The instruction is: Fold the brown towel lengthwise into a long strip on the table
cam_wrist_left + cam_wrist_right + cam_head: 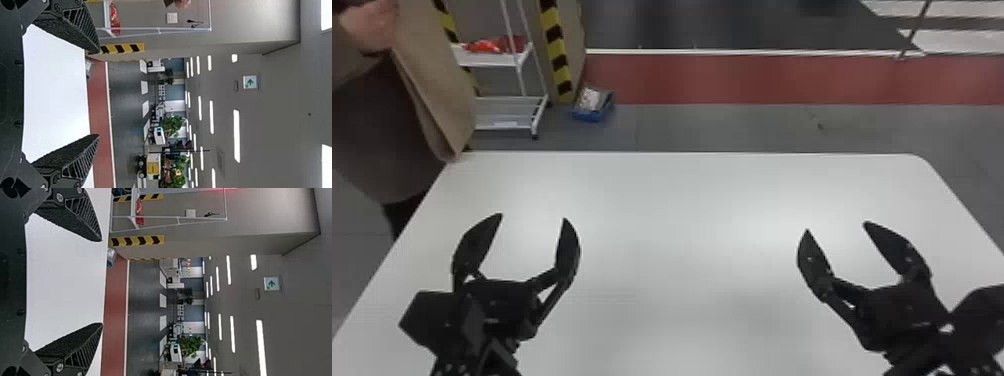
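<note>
In the head view, a brown cloth (434, 80), apparently the towel, hangs from a person's hand (369, 25) beyond the far left corner of the white table (689, 200). My left gripper (533, 217) is over the table's left part, below and to the right of the cloth, open with nothing between its fingers. Over the right part, my right gripper (837, 227) is likewise open and holds nothing. Each wrist view shows its own fingers spread wide, the left gripper (98, 94) and the right gripper (101, 282), with the table behind them.
Past the table's far edge, a white rack (497, 60) with red items stands at the left beside a yellow-black striped post (557, 50). A blue box (593, 105) sits on the floor. The person stands close to the table's left edge.
</note>
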Tool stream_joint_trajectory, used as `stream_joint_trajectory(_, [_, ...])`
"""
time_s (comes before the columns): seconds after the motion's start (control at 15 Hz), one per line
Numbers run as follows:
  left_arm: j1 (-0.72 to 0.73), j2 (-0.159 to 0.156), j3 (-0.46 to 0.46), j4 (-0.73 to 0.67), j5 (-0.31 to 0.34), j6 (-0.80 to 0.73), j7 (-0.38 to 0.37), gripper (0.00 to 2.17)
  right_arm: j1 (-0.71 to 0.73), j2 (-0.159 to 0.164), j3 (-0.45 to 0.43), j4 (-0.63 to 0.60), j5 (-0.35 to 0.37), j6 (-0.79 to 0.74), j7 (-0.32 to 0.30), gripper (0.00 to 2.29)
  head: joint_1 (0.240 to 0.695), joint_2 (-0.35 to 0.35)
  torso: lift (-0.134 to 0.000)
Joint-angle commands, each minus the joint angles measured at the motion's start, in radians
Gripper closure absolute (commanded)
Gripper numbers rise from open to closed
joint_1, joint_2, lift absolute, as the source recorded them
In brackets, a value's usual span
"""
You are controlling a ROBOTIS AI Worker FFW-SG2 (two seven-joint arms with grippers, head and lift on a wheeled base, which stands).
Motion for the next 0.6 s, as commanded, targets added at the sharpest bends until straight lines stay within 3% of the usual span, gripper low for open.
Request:
stream_joint_trajectory(0.0, [0.000, -0.001, -0.001, 0.000, -0.001, 0.000, 0.000, 0.13, 0.001, -0.002, -0.001, -0.001, -0.002, 0.001, 0.000, 0.12, 0.695, -0.004, -0.118])
stream_joint_trajectory(0.53, [0.000, -0.001, -0.001, 0.001, -0.001, 0.000, 0.003, 0.13, 0.002, -0.006, -0.007, -0.001, -0.014, 0.001, 0.000, 0.12, 0.695, -0.008, -0.117])
